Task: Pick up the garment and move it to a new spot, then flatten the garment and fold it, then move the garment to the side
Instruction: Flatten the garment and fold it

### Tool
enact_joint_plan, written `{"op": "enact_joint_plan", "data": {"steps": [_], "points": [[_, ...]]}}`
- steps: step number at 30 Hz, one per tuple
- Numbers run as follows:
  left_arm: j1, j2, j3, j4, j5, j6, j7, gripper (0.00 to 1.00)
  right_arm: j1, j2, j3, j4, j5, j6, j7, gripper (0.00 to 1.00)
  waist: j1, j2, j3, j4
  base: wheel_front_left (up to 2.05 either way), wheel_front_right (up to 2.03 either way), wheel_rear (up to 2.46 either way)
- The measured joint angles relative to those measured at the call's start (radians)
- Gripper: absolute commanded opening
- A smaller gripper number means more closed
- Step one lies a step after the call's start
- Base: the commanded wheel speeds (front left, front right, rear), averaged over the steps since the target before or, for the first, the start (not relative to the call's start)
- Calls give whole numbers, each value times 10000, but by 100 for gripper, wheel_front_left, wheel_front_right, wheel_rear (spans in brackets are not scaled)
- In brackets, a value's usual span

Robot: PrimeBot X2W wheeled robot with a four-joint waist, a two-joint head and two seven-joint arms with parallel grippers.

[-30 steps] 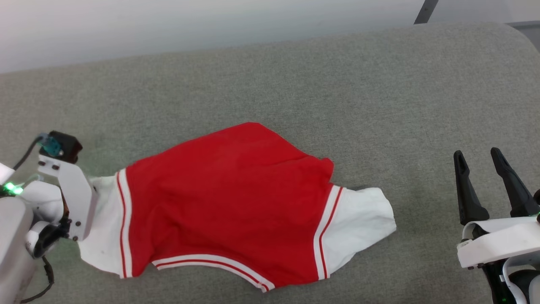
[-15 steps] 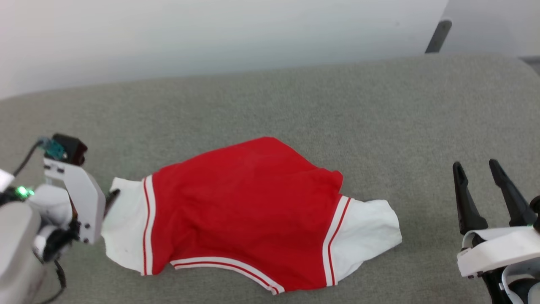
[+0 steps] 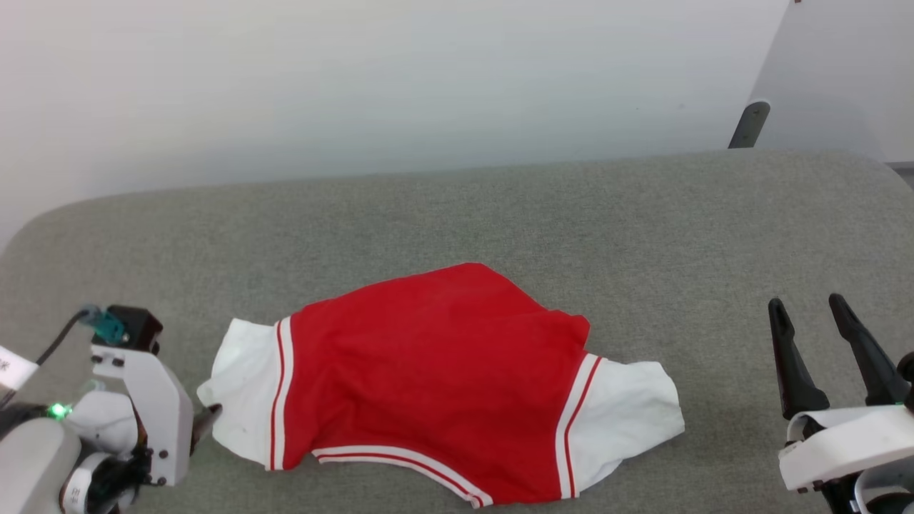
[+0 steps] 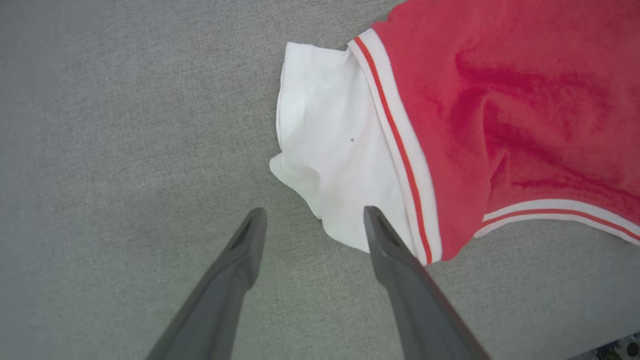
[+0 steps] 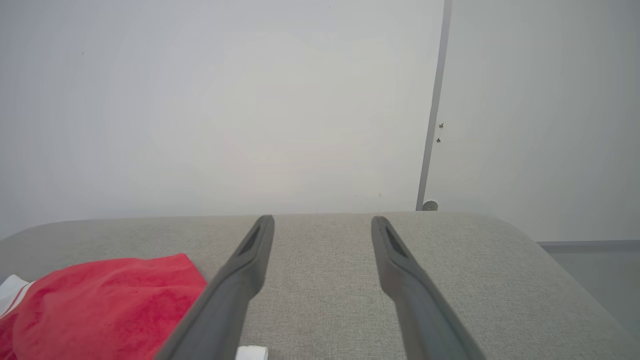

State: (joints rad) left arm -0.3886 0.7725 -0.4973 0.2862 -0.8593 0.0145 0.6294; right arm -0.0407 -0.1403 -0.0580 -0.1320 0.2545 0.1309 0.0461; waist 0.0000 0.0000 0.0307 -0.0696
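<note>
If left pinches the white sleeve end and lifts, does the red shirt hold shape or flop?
Likely flops: the garment lies limp, with soft creases and a rumpled sleeve end. Probably light, since the thin fabric lies flat on the grey cushion. A one-corner lift would probably bunch it.

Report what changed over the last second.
The left gripper let go of the garment's white sleeve end: its fingers, shut on it a second ago, now stand open and have backed off to its edge. The head camera tilted up, so that view shifted. The garment lies spread on the grey cushion as before, and the right gripper stayed open, off to the side.
</note>
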Motion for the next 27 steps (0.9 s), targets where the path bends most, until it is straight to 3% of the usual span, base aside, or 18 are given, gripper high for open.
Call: {"op": "enact_joint_plan", "data": {"steps": [14, 27], "points": [[185, -205, 196, 746, -548, 203, 98, 100, 50, 15, -128, -339, -12, 0, 117, 100, 0, 0, 621, -307, 0, 0, 0], [-498, -694, 353, 2414, -1022, -157, 109, 100, -92, 15, -263, -512, -98, 0, 178, 100, 0, 0, 1236, -490, 0, 0, 0]]}}
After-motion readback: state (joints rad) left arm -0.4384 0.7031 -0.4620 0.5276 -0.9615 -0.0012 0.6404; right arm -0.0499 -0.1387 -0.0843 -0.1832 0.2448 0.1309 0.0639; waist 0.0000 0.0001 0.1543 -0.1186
